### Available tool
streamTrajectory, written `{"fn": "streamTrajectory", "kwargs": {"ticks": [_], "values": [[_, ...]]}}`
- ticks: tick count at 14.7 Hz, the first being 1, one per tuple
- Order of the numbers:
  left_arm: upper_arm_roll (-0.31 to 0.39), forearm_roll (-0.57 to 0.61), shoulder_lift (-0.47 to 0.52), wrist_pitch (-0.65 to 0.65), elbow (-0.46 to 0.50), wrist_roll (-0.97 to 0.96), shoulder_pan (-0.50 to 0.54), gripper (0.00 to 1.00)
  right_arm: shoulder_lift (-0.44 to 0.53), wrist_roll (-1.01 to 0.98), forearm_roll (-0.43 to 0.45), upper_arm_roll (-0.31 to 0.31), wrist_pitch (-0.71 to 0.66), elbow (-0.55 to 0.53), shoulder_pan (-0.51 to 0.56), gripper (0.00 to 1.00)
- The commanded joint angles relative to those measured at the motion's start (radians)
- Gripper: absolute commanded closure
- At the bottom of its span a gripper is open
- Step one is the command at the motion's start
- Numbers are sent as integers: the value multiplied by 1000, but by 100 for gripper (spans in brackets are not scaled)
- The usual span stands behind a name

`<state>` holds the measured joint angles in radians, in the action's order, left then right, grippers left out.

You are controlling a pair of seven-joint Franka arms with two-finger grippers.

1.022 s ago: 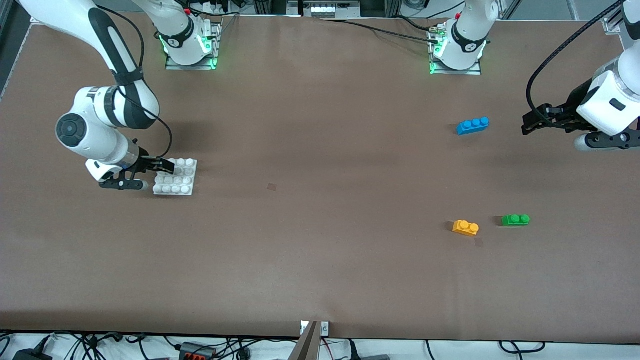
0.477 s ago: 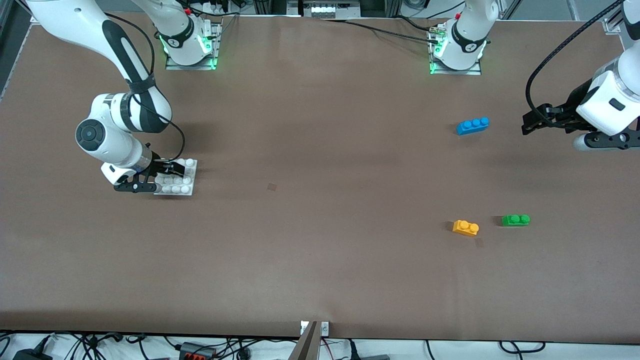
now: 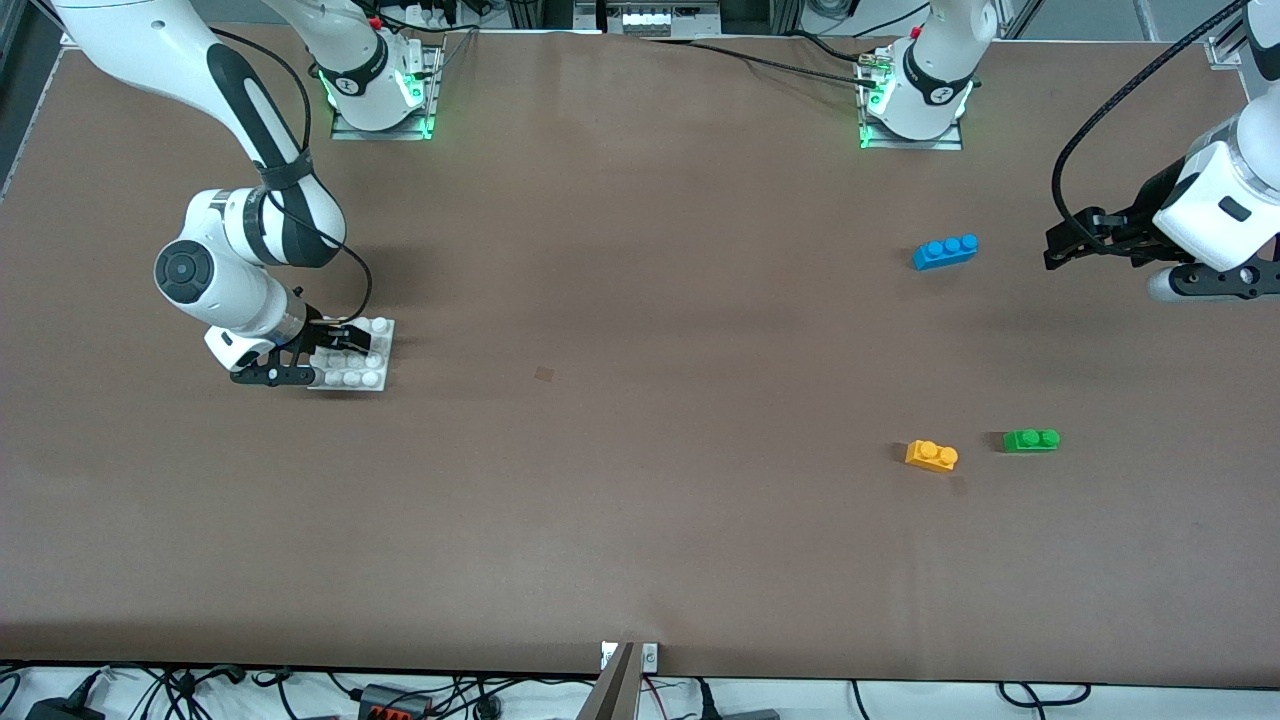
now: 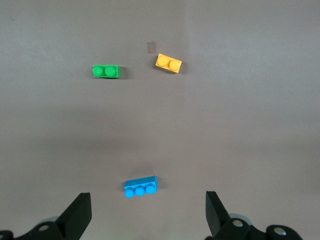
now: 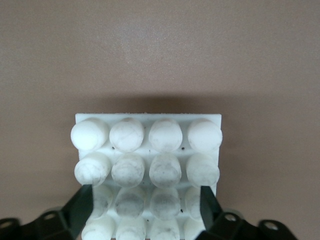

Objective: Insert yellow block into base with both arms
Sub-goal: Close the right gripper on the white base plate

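Note:
The yellow block (image 3: 931,456) (image 4: 168,63) lies on the table toward the left arm's end, untouched. The white studded base (image 3: 372,352) (image 5: 150,135) lies flat toward the right arm's end. My right gripper (image 3: 325,350) (image 5: 146,205) is down at the base, with one black finger at each of two opposite sides and the middle stud rows between them. The jaws stand apart and I see no firm pinch. My left gripper (image 3: 1065,245) (image 4: 148,220) hangs open and empty above the table near the blue brick, and that arm waits.
A blue three-stud brick (image 3: 945,250) (image 4: 141,186) lies farther from the front camera than the yellow block. A green two-stud brick (image 3: 1031,439) (image 4: 106,71) lies beside the yellow block. The arms' bases (image 3: 380,100) stand along the table's edge farthest from the front camera.
My right arm has slid toward the base, so its fingers now straddle the base, and they have drawn a little closer together. The left arm and the bricks have not moved.

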<state>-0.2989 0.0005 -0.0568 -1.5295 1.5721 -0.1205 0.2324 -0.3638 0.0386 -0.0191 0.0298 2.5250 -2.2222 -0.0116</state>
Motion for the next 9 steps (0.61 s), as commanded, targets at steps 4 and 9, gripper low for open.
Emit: {"fn": "streamTrajectory", "kwargs": {"ticks": [4, 9], "values": [[3, -25, 12, 3, 12, 27, 5, 0, -7, 6, 4, -2, 18, -4, -7, 28], [3, -39, 12, 8, 12, 27, 7, 0, -44, 4, 5, -2, 70, -1, -7, 31]]}}
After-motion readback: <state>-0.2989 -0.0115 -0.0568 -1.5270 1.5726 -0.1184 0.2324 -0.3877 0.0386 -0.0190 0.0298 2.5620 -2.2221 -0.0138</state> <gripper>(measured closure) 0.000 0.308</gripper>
